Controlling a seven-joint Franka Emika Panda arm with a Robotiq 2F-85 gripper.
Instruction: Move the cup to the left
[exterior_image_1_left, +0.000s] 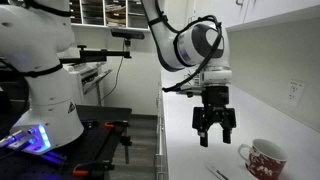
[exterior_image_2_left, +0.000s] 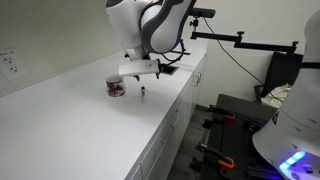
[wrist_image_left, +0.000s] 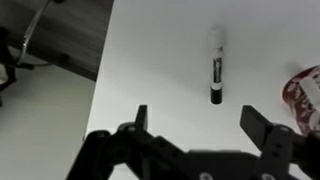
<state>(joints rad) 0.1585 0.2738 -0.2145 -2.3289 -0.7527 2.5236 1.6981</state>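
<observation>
The cup (exterior_image_1_left: 263, 158) is a small white mug with a dark red pattern and a side handle. It stands on the white counter in both exterior views (exterior_image_2_left: 116, 87). Only its edge shows at the right border of the wrist view (wrist_image_left: 304, 98). My gripper (exterior_image_1_left: 214, 136) hangs above the counter beside the cup, apart from it, fingers pointing down. It is open and empty; the wrist view (wrist_image_left: 205, 122) shows bare counter between the fingers. In an exterior view (exterior_image_2_left: 143, 78) the gripper is partly hidden by the arm.
A black-and-white marker (wrist_image_left: 215, 66) lies on the counter ahead of the fingers, also visible as a small object (exterior_image_2_left: 143, 92) near the cup. A wall outlet (exterior_image_1_left: 294, 91) is behind. The counter's edge (exterior_image_1_left: 161, 130) drops to a floor, with my own white base across from it.
</observation>
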